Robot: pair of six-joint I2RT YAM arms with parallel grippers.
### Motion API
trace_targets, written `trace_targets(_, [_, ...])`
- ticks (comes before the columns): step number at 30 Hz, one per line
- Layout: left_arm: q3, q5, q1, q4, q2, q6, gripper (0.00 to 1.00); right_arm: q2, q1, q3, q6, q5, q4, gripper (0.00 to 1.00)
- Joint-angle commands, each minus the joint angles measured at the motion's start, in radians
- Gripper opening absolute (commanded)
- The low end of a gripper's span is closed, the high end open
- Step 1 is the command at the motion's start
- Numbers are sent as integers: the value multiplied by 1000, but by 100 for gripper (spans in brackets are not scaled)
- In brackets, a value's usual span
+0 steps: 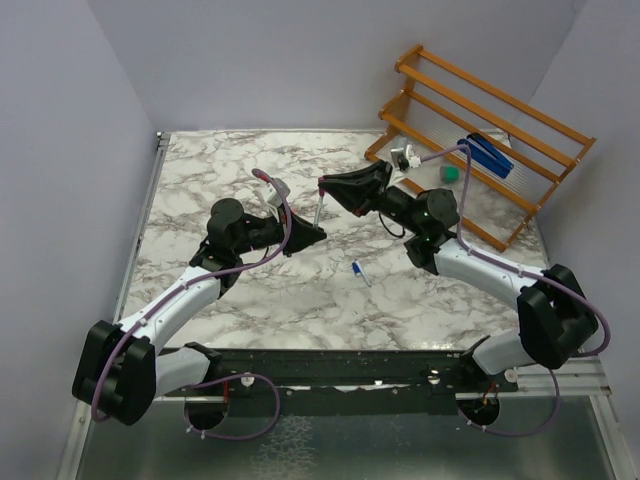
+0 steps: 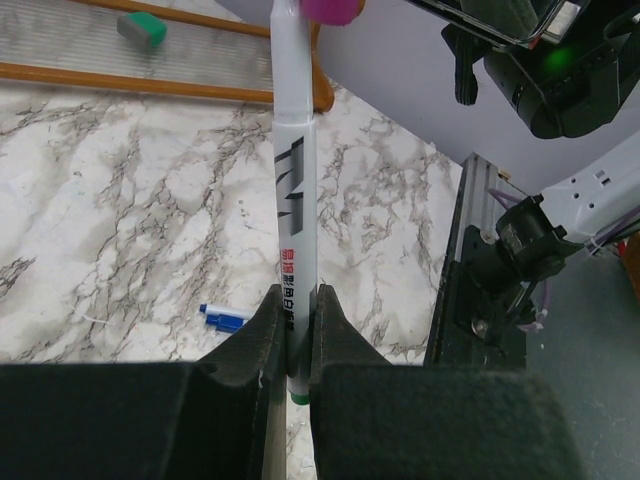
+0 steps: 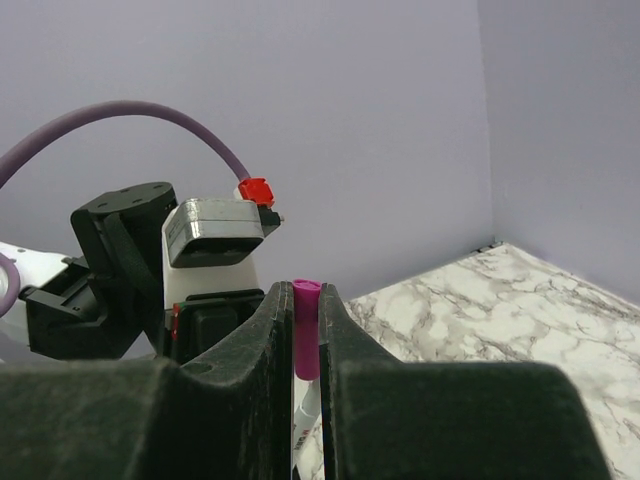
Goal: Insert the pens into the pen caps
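- Above mid-table, left gripper's (image 2: 293, 325) jaws are clamped on the white pen (image 2: 293, 200), held upright.
- At its top, right gripper's (image 3: 306, 300) jaws pinch the pink cap (image 3: 306, 335).
- Nearer, a blue-ended pen (image 1: 359, 272) lies on the marble table (image 1: 250, 300).

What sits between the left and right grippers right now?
Only the white pen: the left gripper is shut on its lower end and the right gripper on the pink cap at its top, with bare barrel spanning the gap. Clearest in the left wrist view.
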Motion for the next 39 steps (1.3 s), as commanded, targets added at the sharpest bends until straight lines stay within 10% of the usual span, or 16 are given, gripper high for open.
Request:
trace_targets(1, [-10,45,-1,30,-14,-6,0,12,-1,-7,5,-10,78,1])
trace_targets(39, [-8,62,-1,30,-13,-5,0,41,-3,-23,-63,54,160,1])
